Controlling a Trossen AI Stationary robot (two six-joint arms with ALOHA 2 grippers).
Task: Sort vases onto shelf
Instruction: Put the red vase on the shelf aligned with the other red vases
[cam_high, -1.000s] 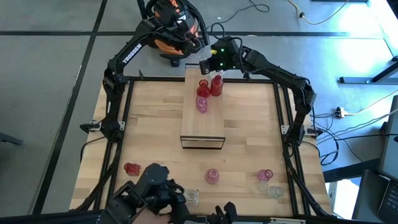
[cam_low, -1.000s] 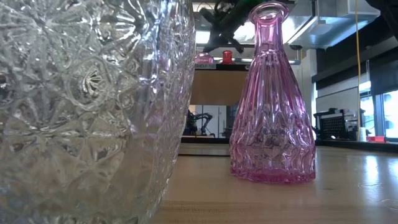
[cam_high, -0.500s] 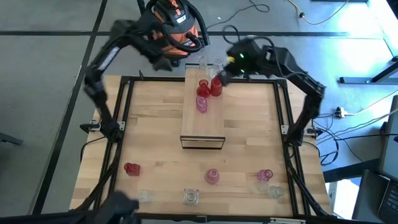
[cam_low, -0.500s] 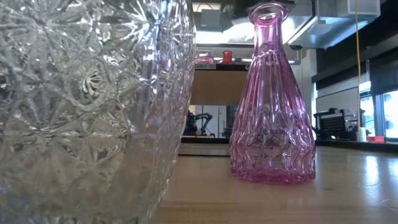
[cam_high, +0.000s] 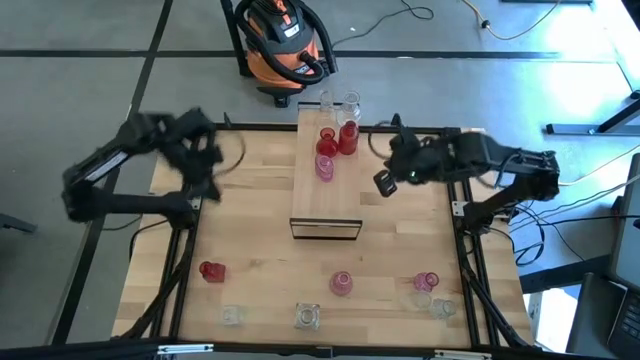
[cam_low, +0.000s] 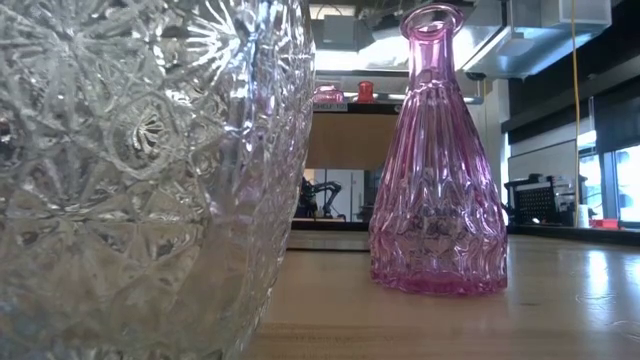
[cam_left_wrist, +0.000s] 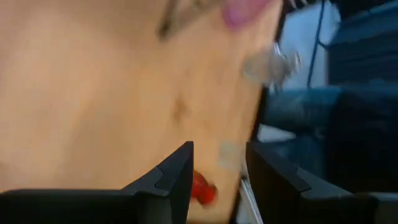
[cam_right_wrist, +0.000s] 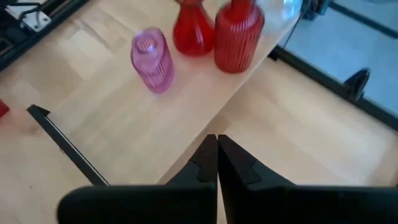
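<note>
Over the right side of the table, just beside the shelf, the right gripper now hangs with its jaws pressed together and nothing in them; a second ago it was up at the far end of the shelf among the vases there, so that arm has pulled back and swung out to its own side. The left gripper has travelled much further: a second ago it was high up at the far end of the shelf by the clear vases, and now it sits out over the far left edge of the table, blurred with motion, its jaws apart and empty in the left wrist view. On the shelf nothing has shifted: the two clear vases stand at the far end, then the red vase and the second red vase side by side, then the pink vase just nearer, with the near half of the plank bare. Down on the table the rest wait where they were: a red vase lying on its side at the left, a pink vase in the middle, another pink vase at the right, and clear ones along the near edge.
</note>
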